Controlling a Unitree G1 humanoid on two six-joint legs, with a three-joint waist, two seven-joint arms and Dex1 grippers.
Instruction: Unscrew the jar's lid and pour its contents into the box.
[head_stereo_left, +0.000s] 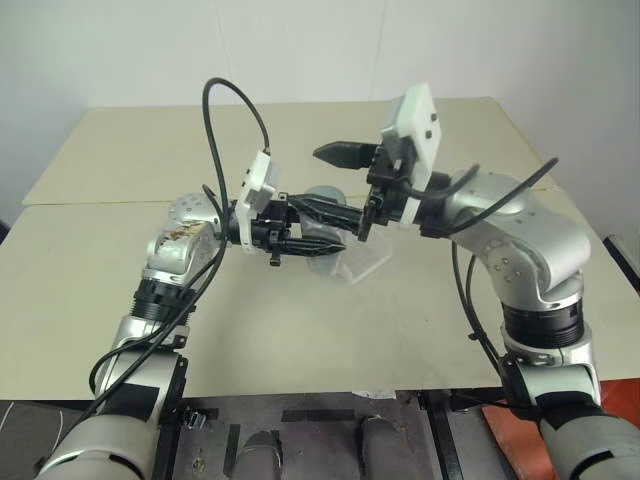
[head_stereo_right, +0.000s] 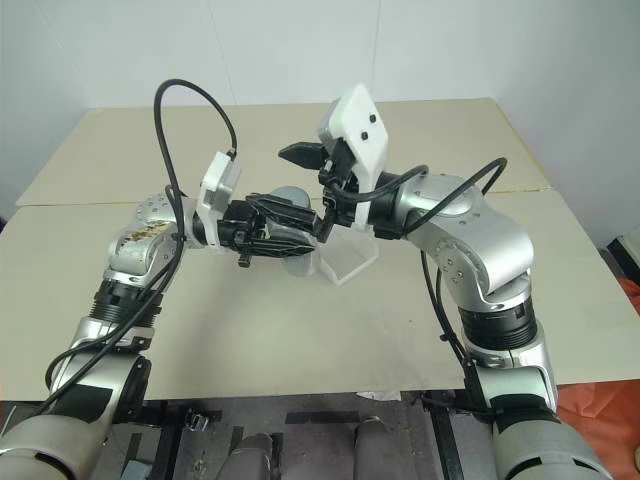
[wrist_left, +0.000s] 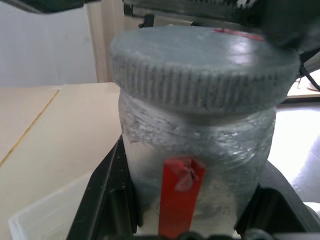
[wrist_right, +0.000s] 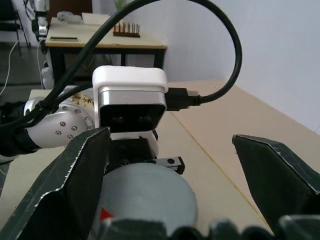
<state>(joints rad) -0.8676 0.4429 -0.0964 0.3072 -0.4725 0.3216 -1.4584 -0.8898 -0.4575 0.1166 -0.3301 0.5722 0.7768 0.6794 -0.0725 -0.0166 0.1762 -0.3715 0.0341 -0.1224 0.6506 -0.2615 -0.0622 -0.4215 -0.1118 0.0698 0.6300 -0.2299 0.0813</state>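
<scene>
Beige tabletop (head_stereo_left: 300, 330) fills the middle of the head views, with a pale wall behind it at the top of the frame.

At the centre of the head views, the left gripper (head_stereo_left: 325, 228) reaches in from the left edge and points toward the right. It is clamped shut on the jar (wrist_left: 197, 165). In the left wrist view the jar stands between that gripper's black fingers (wrist_left: 102, 200), its frosted-looking side bearing a red strip, and what is inside cannot be made out through the wall. The lid (wrist_left: 202, 67), grey with a ribbed edge and a small red mark on top, is still screwed on.

Just right of the jar in the head views, the right gripper (head_stereo_left: 355, 195) comes in from the right edge and points left. Its jaws are spread wide, one finger above the lid and the other below. In the right wrist view the lid's top sits low between the two parted fingers (wrist_right: 75, 185).

Farther back, just behind and below the two grippers, the box (head_stereo_right: 345, 258) of clear plastic rests on the table. Whether anything is in it cannot be told.
</scene>
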